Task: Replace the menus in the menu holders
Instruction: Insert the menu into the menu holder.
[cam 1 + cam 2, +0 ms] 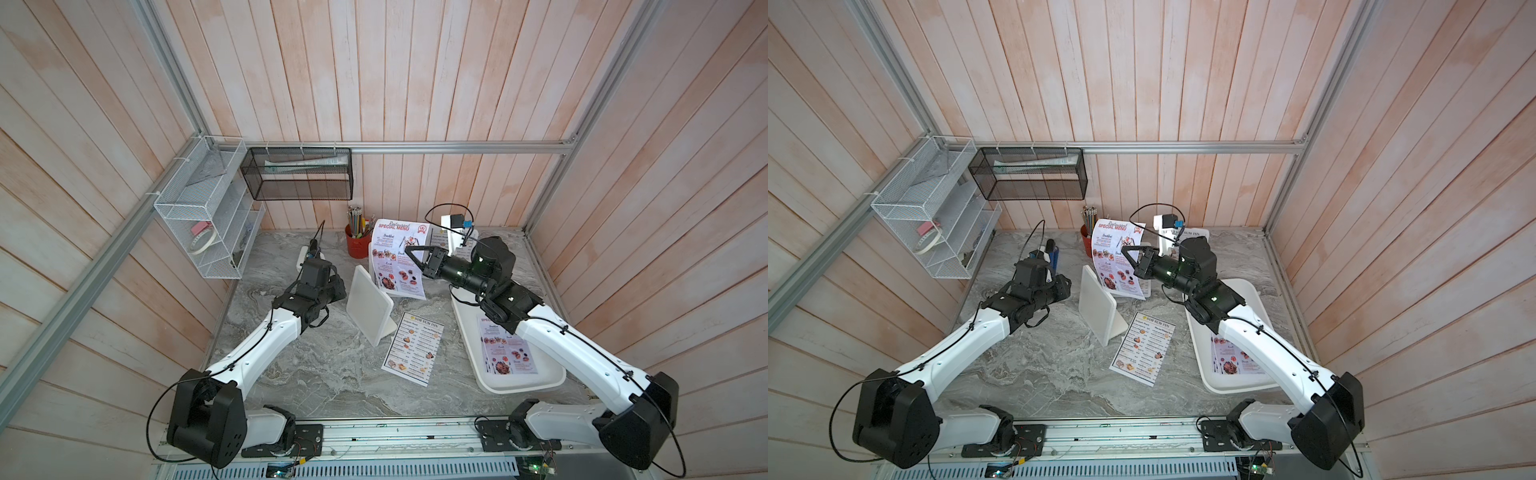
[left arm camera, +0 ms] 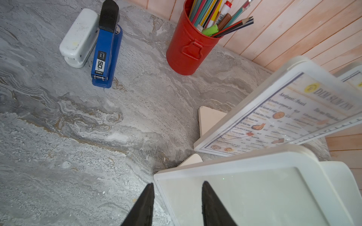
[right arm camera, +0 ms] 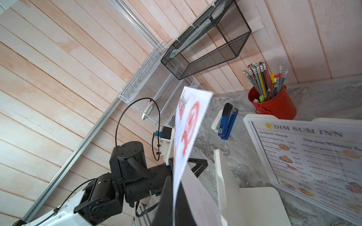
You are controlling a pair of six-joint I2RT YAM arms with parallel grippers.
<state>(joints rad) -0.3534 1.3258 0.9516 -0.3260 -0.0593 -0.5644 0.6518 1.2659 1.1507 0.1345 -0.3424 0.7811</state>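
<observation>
Right tool [image 1: 412, 253] clamped on SPECIAL MENU sheet [image 1: 390, 257], raised near back edge of desk [image 1: 316, 374], largely masking DIM SUM INN holder [image 2: 248, 105] in both top views; left tool [image 2: 178, 184] half-open astride empty holder [image 2: 244, 191] edge; contact unclear.

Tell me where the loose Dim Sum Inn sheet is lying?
In both top views the loose Dim Sum Inn menu lies flat on the marble table, between the empty menu holder and the white tray.

White-shelled arms [image 1: 266, 336] with black joints and thin black cables — the left gripper [image 2: 178, 183] has black tapered fingers [image 2: 143, 207].
</observation>
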